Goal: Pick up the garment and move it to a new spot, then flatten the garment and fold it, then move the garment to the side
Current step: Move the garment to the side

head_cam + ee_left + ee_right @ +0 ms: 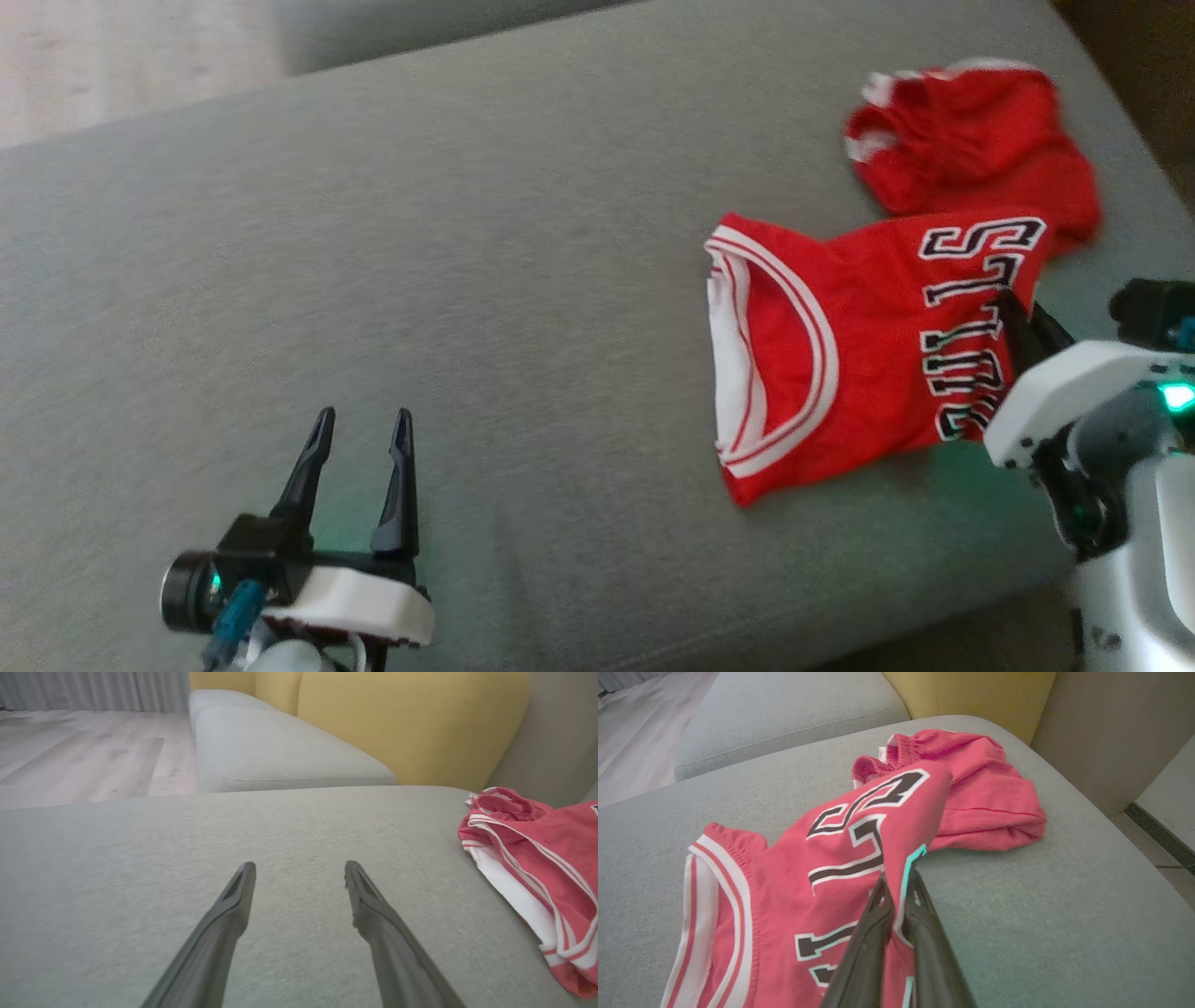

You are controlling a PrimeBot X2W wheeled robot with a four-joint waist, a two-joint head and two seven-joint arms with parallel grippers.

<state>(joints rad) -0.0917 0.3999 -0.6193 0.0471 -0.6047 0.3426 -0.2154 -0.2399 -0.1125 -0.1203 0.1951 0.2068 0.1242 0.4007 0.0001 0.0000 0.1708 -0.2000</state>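
Observation:
The garment [878, 327] is a red jersey with white trim and black lettering, lying at the right of the grey cushion [420, 280]. My right gripper [1013, 313] sits at its right edge, shut on a fold of the lettered cloth. In the right wrist view its fingers [882, 900] pinch the garment [859, 840] edge between them. My left gripper [359, 429] rests open over bare cushion at the lower left, well apart from the jersey. In the left wrist view its fingers [233, 900] point across the cushion, with the garment [537, 858] off to the right.
A second grey cushion [271, 751] and a yellow backrest [411, 723] lie beyond. Wooden floor [84, 756] shows past the cushion's far edge. The cushion's right edge [1134, 858] drops to the floor close to my right arm.

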